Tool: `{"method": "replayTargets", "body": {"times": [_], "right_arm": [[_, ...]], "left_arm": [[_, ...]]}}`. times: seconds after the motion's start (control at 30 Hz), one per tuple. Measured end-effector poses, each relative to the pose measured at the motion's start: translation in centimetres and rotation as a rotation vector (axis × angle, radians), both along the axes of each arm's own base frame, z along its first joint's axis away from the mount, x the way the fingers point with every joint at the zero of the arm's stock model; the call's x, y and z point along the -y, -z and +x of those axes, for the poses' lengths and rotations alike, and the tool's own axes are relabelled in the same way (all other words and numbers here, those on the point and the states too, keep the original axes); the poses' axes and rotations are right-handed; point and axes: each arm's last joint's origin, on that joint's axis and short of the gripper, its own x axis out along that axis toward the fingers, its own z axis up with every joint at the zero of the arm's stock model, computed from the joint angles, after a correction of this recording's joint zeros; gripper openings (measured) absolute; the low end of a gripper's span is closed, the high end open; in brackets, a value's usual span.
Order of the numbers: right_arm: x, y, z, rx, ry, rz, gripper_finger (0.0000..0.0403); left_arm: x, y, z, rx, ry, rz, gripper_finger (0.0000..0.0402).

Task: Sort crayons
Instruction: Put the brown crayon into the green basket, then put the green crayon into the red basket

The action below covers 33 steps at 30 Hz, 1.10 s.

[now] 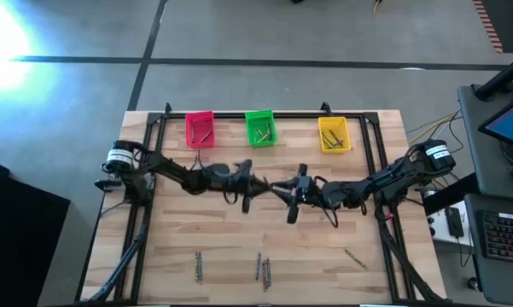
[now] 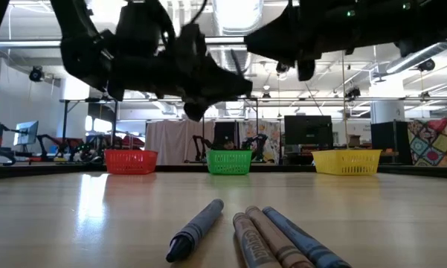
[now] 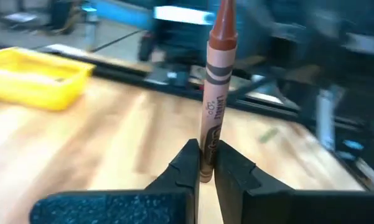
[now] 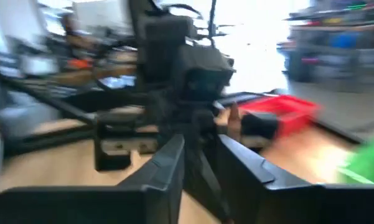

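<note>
While several loose crayons (image 2: 271, 237) lie on the wooden desk (image 1: 239, 230) at its near edge, both arms hang in the air above the middle of the desk, their ends almost meeting. In the low view a bluish-grey crayon (image 2: 195, 231) lies at an angle just beside a close bundle of brownish and blue ones. From above, the near row shows as a pair on the left, a small cluster in the middle (image 1: 262, 269) and a single olive stick (image 1: 354, 257) on the right, each group well apart from the next.

Farther in, the left gripper (image 3: 201, 168) has its fingers (image 3: 185, 167) closed on the lower end of a reddish-brown crayon (image 3: 216, 81), which stands upright out of the grip with its tip pointing away from the wrist. The right gripper (image 4: 201, 163) faces it from the other side, its fingers (image 4: 165, 165) parted a little with nothing between them; the brown tip shows just beyond them, at the left arm's end.

At the far edge three bins stand in a row, well apart from one another: a pink bin (image 1: 200, 129), a green bin (image 1: 260, 128) and a yellow bin (image 1: 334, 135), each with a few crayons inside
</note>
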Motion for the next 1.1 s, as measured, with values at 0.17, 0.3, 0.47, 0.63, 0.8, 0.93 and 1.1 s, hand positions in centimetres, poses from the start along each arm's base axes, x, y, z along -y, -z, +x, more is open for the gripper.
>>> {"method": "replayTargets", "body": {"times": [0.17, 0.3, 0.47, 0.63, 0.8, 0.93, 1.1], "right_arm": [[0.5, -0.9, -1.4, -0.084, 0.236, -0.018, 0.0121], [0.7, -0.7, -2.3, -0.164, 0.257, 0.039, 0.0132], [0.8, -0.5, -2.7, -0.213, 0.263, 0.042, 0.0126], [0.9, 0.5, -2.9, -0.302, 0.272, 0.006, 0.0133], [0.9, 1.5, -3.5, -0.390, 0.301, 0.053, 0.0144], [0.6, 1.4, -4.6, -0.493, 0.299, 0.032, 0.0144], [-0.4, 0.4, -7.1, -0.660, 0.358, 0.147, 0.0129]], "left_arm": [[-6.6, 0.3, -0.3, -0.092, -0.230, -0.035, 0.0003], [-12.9, -0.6, -0.2, -0.237, -0.408, -0.094, 0.0003], [-19.1, -1.4, 0.4, -0.531, -0.544, -0.164, 0.0027], [-21.0, -0.6, 2.5, -0.694, -0.511, -0.139, 0.0105], [-20.8, -1.6, 4.4, -0.693, -0.461, -0.088, 0.0196], [-19.3, -3.4, 4.9, -0.588, -0.409, -0.044, 0.0247], [-16.1, -4.4, 3.8, -0.367, -0.273, -0.011, 0.0267]]}}
